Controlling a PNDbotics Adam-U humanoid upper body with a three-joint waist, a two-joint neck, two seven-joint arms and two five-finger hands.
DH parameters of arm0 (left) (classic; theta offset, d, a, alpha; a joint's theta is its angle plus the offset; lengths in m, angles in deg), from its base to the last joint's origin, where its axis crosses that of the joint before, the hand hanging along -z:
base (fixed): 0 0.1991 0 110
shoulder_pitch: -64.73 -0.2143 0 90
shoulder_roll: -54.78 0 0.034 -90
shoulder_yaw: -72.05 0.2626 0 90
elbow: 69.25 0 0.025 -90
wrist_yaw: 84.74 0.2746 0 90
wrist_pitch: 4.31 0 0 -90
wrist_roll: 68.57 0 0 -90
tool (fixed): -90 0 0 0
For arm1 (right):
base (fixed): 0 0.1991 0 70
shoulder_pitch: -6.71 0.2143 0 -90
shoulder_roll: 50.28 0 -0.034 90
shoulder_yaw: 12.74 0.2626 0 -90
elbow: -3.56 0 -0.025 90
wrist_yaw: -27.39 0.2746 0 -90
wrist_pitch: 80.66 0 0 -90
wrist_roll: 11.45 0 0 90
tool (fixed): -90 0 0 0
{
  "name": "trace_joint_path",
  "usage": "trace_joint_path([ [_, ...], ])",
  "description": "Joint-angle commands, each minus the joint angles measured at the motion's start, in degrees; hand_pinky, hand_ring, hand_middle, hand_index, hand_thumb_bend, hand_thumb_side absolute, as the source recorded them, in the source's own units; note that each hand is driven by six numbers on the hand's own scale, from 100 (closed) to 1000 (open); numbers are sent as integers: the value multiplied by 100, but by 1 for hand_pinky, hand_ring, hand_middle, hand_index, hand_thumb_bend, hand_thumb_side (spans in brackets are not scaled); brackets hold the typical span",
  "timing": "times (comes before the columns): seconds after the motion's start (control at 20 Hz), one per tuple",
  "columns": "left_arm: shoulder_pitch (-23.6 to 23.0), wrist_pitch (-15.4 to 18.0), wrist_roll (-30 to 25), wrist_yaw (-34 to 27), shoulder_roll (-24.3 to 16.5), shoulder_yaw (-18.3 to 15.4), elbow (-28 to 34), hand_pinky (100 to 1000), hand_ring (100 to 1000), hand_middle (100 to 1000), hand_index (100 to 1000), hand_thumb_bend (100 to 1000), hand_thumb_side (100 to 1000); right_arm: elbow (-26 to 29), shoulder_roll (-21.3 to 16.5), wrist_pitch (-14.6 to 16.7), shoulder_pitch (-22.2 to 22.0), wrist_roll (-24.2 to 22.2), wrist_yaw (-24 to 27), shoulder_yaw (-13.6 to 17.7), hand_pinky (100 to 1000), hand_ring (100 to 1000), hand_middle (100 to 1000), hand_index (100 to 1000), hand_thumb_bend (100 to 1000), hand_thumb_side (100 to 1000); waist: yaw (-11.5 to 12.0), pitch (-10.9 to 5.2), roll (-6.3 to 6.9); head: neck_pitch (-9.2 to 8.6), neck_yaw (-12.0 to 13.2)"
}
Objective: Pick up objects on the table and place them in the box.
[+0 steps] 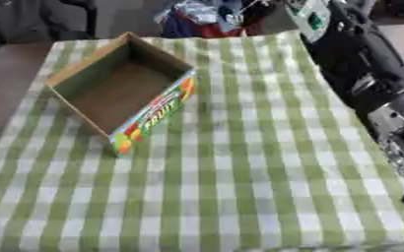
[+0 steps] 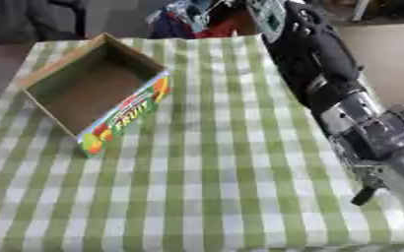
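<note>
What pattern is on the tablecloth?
Green and white checks on the tablecloth, clearest in the left eye view.

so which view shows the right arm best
The right eye view: the right arm runs from the top edge down past its silver joints, further inside the picture. The left eye view shows the same arm cropped by the right edge.

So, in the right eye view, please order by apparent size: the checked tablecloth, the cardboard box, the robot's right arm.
1. Checked tablecloth, largest.
2. Right arm.
3. Cardboard box, smallest.
</note>
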Motion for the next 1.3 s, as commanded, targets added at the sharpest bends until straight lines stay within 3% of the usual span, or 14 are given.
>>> trace_joint_path([
  [0.05,77,31,-32,-13,2,17,111,632,679,640,839,154,689,354,82,86,183,-179,209,-134,715,727,417,736,100,100,41,-108,-9,26,-35],
  [0.55,156,121,-74,-47,61,27,111,633,680,641,838,153,690,677,785,176,125,-688,580,-486,708,726,416,739,100,100,271,-108,-25,26,-148],
  [0.95,192,125,-90,-66,93,35,111,632,678,641,838,155,689,449,1174,187,-45,-571,521,-522,706,739,455,770,100,100,383,-64,-12,26,-197],
  [1.0,193,124,-90,-66,95,36,111,632,678,640,839,156,690,413,1203,191,-72,-500,461,-524,712,755,523,811,100,100,385,-58,-9,26,-193],
  [1.2,191,114,-85,-62,99,33,111,632,677,640,839,157,688,170,1316,191,-207,-23,83,-486,720,785,633,882,100,100,388,-29,3,26,-178],
  [1.3,187,112,-78,-60,99,29,111,631,677,640,839,158,688,26,1356,218,-256,178,-104,-472,743,819,755,931,100,124,383,-22,4,26,-161],
])
